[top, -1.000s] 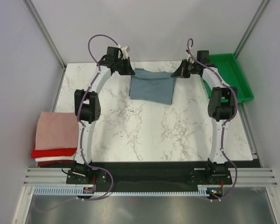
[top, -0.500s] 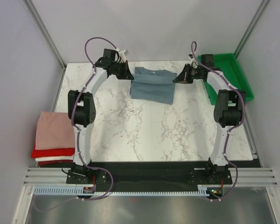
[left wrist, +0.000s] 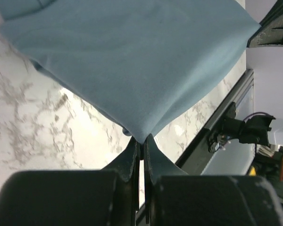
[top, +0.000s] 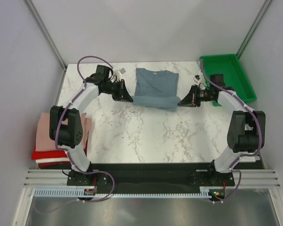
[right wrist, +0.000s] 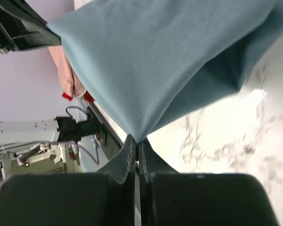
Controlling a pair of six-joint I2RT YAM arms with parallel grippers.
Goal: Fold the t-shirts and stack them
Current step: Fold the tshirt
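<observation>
Both pincers clench the near edge of the blue-grey t-shirt (top: 154,84): left gripper (top: 129,99) at its 9 o'clock corner, right gripper (top: 181,102) at 3 o'clock. The shirt's body lies toward 12 o'clock from both, equally near each arm.

White arms (top: 82,97), black joints (top: 66,131), purple cables (top: 88,57)

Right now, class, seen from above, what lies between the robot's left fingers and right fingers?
The blue-grey t-shirt: its near edge stretches from the left fingers to the right fingers, each pair shut on a corner. The top view shows this.
</observation>
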